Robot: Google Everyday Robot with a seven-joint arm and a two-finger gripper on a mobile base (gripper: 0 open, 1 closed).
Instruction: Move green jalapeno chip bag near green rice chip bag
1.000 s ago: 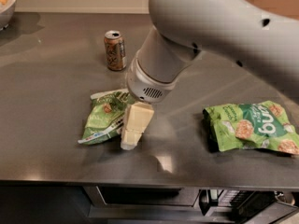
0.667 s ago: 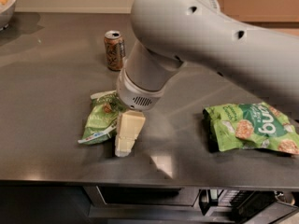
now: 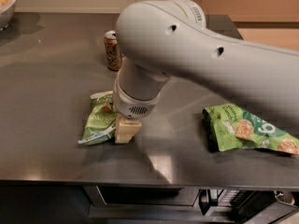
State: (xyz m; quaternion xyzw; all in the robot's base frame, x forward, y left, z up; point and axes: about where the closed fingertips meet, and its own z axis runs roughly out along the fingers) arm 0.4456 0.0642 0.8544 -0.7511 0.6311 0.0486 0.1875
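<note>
The green jalapeno chip bag [image 3: 99, 120], pale green with white edge strips, lies on the dark counter [image 3: 46, 78] left of centre. My gripper [image 3: 126, 129] hangs from the big white arm and sits low at the bag's right edge, its cream fingers down at the counter beside the bag. The arm's wrist hides the bag's right part. The green rice chip bag [image 3: 245, 129], bright green with white letters and tan crackers, lies at the right of the counter, well apart from the pale bag.
A tan drink can [image 3: 112, 50] stands upright behind the pale bag. A bowl [image 3: 6, 3] sits at the far left corner. The counter's front edge runs across the bottom, with an appliance below it.
The arm has swung left and lowered; the gripper moved from just right of the pale bag down to its right edge. Both bags and the can stayed put.
</note>
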